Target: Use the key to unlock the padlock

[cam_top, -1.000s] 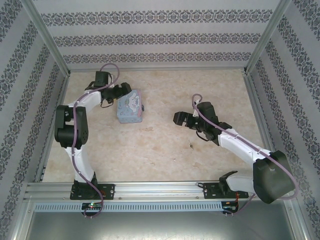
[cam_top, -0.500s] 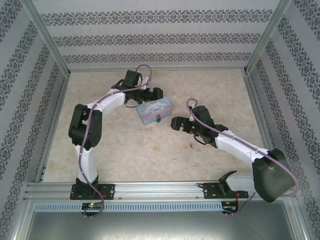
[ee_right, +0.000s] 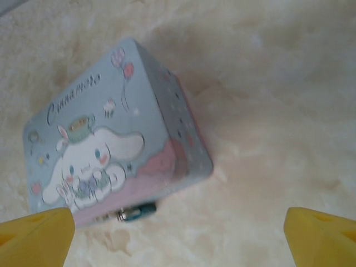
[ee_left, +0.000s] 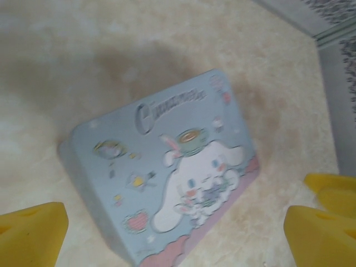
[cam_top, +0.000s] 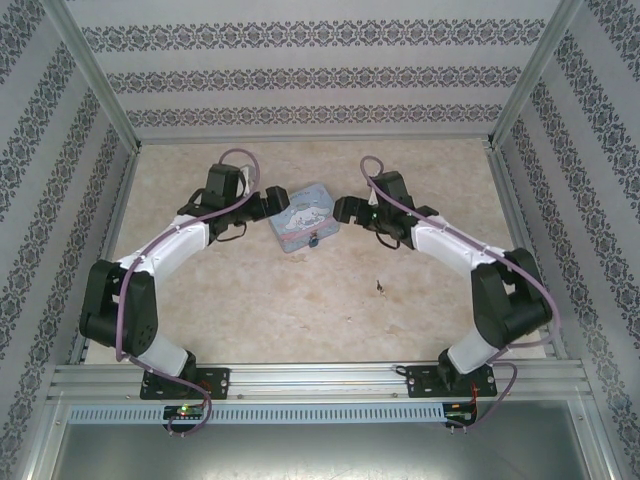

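Padlock (ee_right: pixel 136 212) sits at the tin box's (ee_right: pixel 111 139) lower edge in your right wrist view; the left wrist view shows its lid. Both jaws gape apart, with open surface (cam_top: pixel 300 310) around the box.

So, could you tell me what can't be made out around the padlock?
- The padlock, right wrist view: partly hidden by the tin box; shackle state unreadable.
- Top view: padlock too small for detail.
- A small dark object, top view: too small to identify.
- Left wrist view: blurred; box hides the padlock.

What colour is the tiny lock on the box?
Dark teal padlock, clearest in the right wrist view.
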### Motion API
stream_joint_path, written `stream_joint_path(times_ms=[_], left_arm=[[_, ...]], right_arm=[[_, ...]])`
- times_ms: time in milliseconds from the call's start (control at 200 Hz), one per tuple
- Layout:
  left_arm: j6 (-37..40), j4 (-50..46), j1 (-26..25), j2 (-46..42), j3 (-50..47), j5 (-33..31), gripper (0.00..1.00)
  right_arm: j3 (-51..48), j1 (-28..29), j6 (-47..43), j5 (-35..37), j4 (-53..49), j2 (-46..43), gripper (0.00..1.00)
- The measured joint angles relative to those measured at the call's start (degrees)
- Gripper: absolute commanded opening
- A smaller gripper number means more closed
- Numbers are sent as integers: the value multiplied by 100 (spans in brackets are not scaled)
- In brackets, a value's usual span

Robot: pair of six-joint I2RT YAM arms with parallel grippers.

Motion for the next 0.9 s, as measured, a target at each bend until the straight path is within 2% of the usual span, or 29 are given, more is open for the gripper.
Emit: stream_joint_path(times_ms=[210, 435, 614, 899], left_arm=[[-533, 348, 0, 262, -304, -15, 100], [-916, 708, 0, 863, -79, 68, 100], [-1049, 719, 0, 1364, 455, 164, 100], [-1058, 673, 31, 1628, 881, 219, 100]], right_arm=[[800, -133, 48, -413, -13, 828, 96], [1001, -131, 295, -852, 92, 1338, 95], [999, -90, 481, -1097, 271, 1519, 94], [988, 142, 501, -1263, 444, 1521, 92]])
